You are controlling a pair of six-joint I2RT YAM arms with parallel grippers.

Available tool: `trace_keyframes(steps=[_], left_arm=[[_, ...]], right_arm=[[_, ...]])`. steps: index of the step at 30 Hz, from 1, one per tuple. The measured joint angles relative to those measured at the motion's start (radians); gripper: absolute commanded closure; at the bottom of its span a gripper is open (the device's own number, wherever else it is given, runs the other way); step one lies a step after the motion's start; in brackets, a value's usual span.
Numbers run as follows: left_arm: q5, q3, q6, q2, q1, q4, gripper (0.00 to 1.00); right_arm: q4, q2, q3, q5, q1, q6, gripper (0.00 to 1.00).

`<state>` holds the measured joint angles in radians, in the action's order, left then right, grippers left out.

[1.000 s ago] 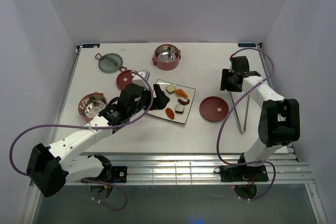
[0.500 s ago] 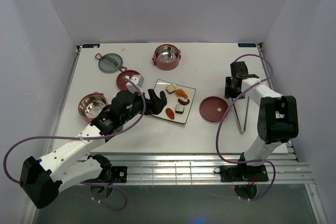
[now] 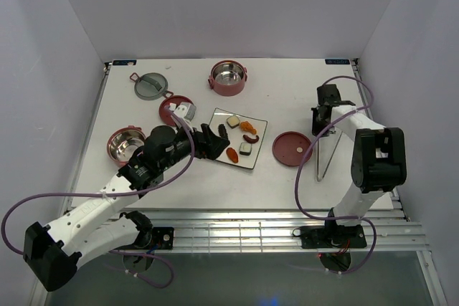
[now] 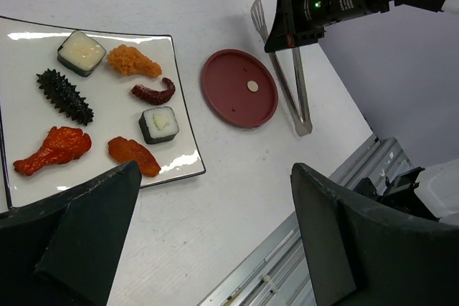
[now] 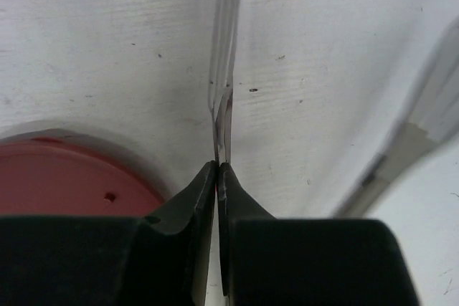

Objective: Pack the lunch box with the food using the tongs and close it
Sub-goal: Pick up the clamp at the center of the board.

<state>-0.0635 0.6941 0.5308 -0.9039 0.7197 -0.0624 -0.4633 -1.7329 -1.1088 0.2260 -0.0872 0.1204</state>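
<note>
Picking up the tongs [image 5: 224, 69] is the step in hand: the right hand [image 5: 217, 170] is clenched on one blade, the tongs lying on the tabletop [image 3: 287, 91]. The left hand [image 4: 208, 234] hangs released by the plate [image 4: 107, 121] of food [image 4: 81, 52]. Next, lift without slipping.

A square white plate [image 4: 111, 116] sits on the table [image 3: 287, 84], which is apparently blue-labelled at its far corners.
</note>
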Motion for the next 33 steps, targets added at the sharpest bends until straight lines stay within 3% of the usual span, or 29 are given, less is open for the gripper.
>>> trace_keyframes(steps=[6, 16, 25, 33], left_arm=[[-0.011, 0.05, -0.019, -0.03, 0.0, -0.06, 0.06], [0.103, 0.253, -0.053, -0.03, 0.0, -0.299, 0.05], [-0.249, 0.127, -0.087, 0.177, -0.004, -0.186, 0.04], [-0.512, 0.043, -0.054, 0.166, -0.004, 0.071, 0.08]], right_arm=[[-0.013, 0.162, -0.009, -0.081, -0.059, 0.02, 0.92], [0.137, 0.486, 0.047, -0.349, -0.466, 0.098, 0.92], [0.443, 0.729, 0.173, -0.698, -0.477, 0.248, 0.92], [0.949, 0.796, 0.343, -0.909, -0.479, 0.543, 0.92]])
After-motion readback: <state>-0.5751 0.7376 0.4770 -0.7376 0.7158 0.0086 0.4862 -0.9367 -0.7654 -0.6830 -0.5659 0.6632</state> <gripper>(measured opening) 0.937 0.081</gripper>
